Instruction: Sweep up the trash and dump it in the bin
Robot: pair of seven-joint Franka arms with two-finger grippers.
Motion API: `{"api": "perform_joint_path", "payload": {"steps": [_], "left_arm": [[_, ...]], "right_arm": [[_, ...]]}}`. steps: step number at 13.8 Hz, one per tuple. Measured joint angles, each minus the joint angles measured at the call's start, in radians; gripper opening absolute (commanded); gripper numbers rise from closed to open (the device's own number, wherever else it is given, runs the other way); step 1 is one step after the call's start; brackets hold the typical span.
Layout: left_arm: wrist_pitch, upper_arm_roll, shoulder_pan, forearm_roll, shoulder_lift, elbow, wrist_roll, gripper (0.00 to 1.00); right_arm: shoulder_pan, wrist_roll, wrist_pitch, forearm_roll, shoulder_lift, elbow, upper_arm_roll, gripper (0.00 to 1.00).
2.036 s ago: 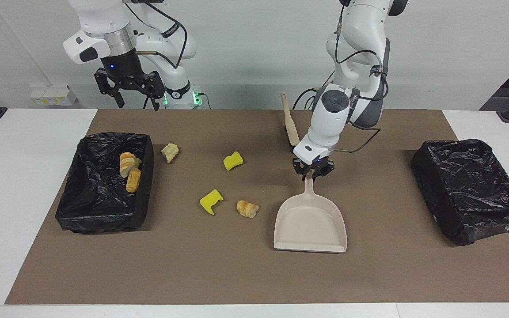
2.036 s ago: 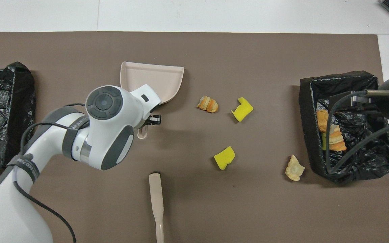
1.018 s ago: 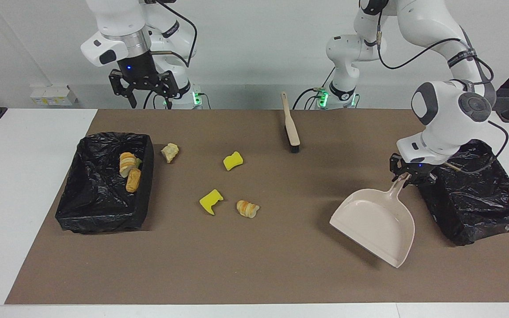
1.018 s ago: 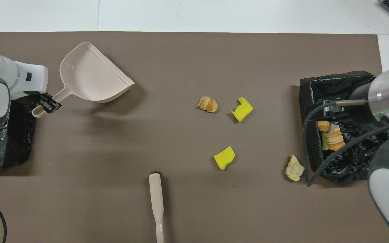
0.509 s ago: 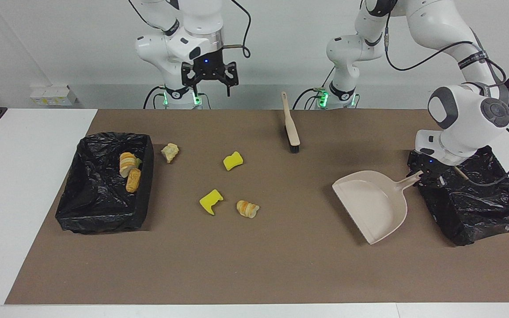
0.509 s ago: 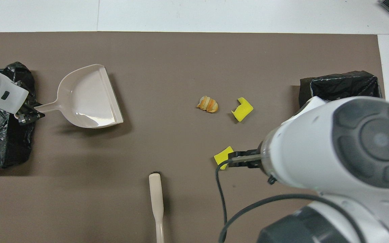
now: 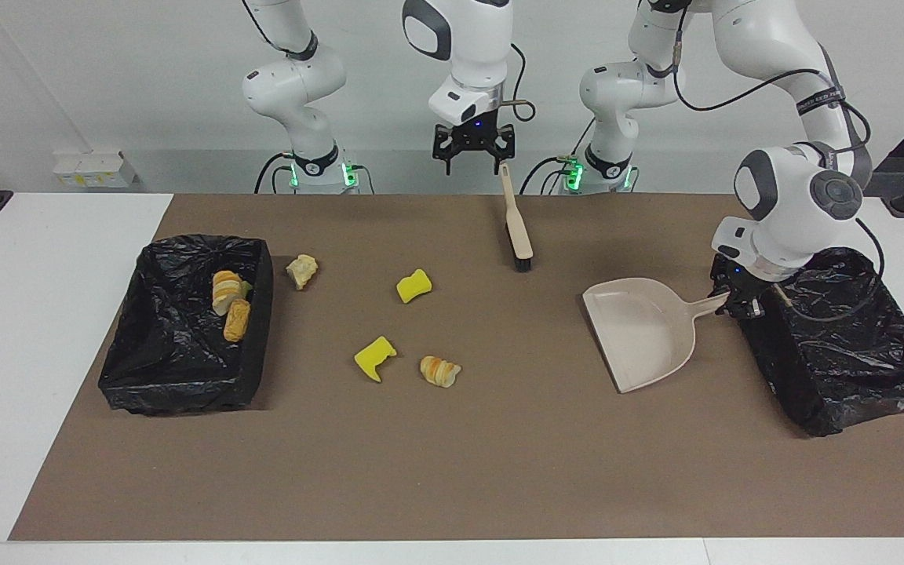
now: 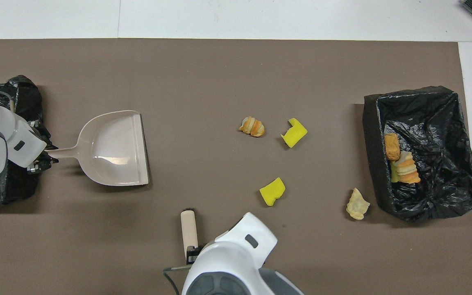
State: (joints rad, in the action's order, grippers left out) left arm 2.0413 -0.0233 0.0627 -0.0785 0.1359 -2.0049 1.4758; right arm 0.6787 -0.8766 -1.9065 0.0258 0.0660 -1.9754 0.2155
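My left tool (image 7: 737, 302) grips the dustpan (image 7: 640, 333) by its thin stiff handle. My right tool (image 7: 473, 154), fingers wide, hangs over the brush (image 7: 515, 224). Light, squishy trash (image 7: 440, 370) lies under neither, on the desk.

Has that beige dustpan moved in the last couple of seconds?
Yes. The dustpan has swung away from the scraps in the middle, toward the black bin at the left arm's end, held by the left end effector.

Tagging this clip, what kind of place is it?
Likely a robotics lab: two white arms at a table with a brown mat, staged trash and bag-lined bins.
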Motion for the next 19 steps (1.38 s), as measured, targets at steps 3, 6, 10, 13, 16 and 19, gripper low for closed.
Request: {"api": "perform_joint_path", "payload": {"steps": [3, 6, 10, 13, 16, 19], "left_arm": [[0.028, -0.002, -0.016, -0.015, -0.027, -0.044, 0.0, 0.0], [0.043, -0.002, -0.018, -0.018, -0.032, -0.059, 0.0, 0.0], [0.048, -0.001, -0.018, -0.018, -0.033, -0.063, 0.0, 0.0], [0.048, -0.001, -0.018, -0.019, -0.033, -0.063, 0.0, 0.0], [0.049, -0.002, -0.019, -0.019, -0.034, -0.063, 0.0, 0.0], [0.049, -0.002, -0.019, -0.019, -0.034, -0.063, 0.0, 0.0]], "right_arm": [[0.104, -0.12, -0.147, 0.0, -0.063, -0.059, -0.002, 1.0], [0.186, -0.18, -0.233, -0.005, -0.165, -0.071, -0.002, 1.0], [0.219, -0.187, -0.361, -0.005, -0.186, -0.19, -0.003, 1.0], [0.249, -0.188, -0.368, -0.004, -0.135, -0.252, -0.003, 1.0], [0.267, -0.188, -0.369, -0.003, -0.108, -0.27, -0.002, 0.86], [0.27, -0.188, -0.399, -0.003, -0.107, -0.277, -0.003, 0.85]]}}
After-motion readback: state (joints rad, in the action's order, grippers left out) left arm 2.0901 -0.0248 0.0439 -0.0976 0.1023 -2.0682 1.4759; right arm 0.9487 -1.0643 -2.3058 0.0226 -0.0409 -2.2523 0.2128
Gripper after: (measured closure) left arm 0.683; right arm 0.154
